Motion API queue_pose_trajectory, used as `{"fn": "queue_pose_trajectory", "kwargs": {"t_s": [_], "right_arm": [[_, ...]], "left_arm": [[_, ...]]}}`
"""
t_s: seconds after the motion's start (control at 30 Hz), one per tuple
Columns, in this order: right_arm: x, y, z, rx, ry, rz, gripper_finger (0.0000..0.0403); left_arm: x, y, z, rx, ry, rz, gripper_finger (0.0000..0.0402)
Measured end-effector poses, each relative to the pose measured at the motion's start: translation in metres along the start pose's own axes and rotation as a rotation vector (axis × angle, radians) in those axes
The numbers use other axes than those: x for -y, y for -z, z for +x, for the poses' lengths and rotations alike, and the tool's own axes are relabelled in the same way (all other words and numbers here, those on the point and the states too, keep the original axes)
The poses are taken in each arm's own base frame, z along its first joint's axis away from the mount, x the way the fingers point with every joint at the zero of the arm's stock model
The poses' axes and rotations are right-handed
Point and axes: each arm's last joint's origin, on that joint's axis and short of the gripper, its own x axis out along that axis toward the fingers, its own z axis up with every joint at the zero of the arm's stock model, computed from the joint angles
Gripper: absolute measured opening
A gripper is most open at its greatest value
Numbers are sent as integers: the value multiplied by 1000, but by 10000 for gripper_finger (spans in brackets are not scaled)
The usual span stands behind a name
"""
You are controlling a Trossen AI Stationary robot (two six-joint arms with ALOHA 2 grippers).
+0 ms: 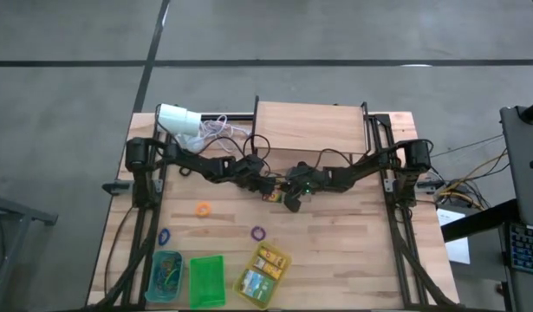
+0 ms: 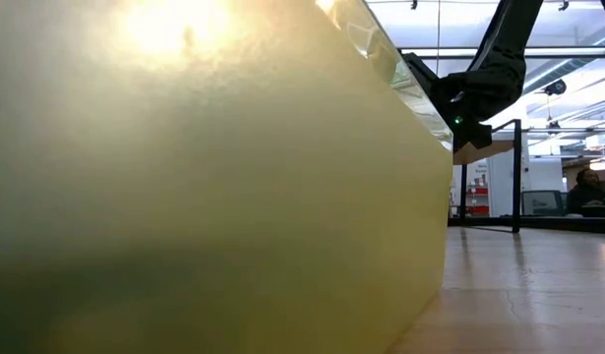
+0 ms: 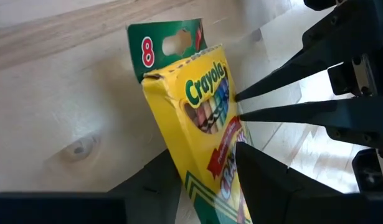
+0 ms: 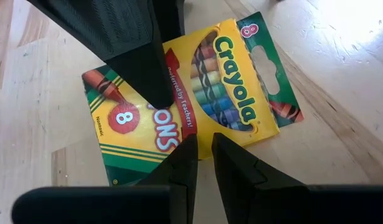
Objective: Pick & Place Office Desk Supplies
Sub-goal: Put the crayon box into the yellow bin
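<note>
Bins at the surface's [image 1: 335, 251] front edge: blue bin [image 1: 165, 276] holds rubber bands, green bin [image 1: 207, 281] looks bare, yellow bin [image 1: 263, 276] holds crayon boxes. Mid-surface, left gripper [image 1: 268, 185] is closing around a crayon box [image 3: 197, 124]; right gripper [image 1: 290, 201], nearly closed, sits beside it holding nothing.

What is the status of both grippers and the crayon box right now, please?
Left gripper closing around crayon box, mid-table. Right gripper nearly closed, fingertips at the box's edge, not gripping. Yellow bin blocks low view.
</note>
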Motion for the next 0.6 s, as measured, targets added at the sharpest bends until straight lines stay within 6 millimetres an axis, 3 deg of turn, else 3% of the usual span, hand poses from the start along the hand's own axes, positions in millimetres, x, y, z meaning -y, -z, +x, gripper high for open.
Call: {"fn": "queue_pose_trajectory", "kwargs": {"t_s": [0.4,0.6], "right_arm": [[0,-1,0,7,-3,1,52],[-7,-7,-11,25,-22,-23,52]], "left_arm": [[0,0,0,0,-1,-1,99],[0,0,-1,2,-1,0,84]]}}
